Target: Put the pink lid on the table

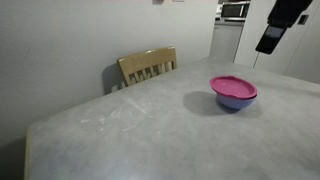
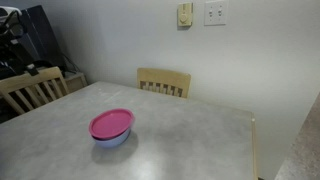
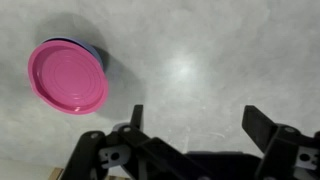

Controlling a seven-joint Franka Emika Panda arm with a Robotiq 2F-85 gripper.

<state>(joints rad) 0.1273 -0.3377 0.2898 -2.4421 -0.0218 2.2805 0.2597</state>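
The pink lid [image 1: 233,86] lies flat on top of the blue-lavender bowl [image 1: 234,100], which stands on the light-grey table [image 1: 140,130]. Both exterior views show it; in the other the lid [image 2: 111,124] covers the bowl [image 2: 113,139] near the table's middle. In the wrist view the lid [image 3: 68,77] is at the upper left, the bowl's rim [image 3: 92,48] just peeking out. My gripper [image 3: 196,120] is open and empty, high above the bare table, to the right of the lid. In an exterior view the gripper [image 1: 270,40] hangs above and beyond the bowl.
A wooden slat-back chair [image 1: 148,66] stands at the table's far edge; it also shows in an exterior view [image 2: 163,82]. Another wooden chair [image 2: 30,90] stands at a side. A wall with switch plates [image 2: 215,13] lies behind.
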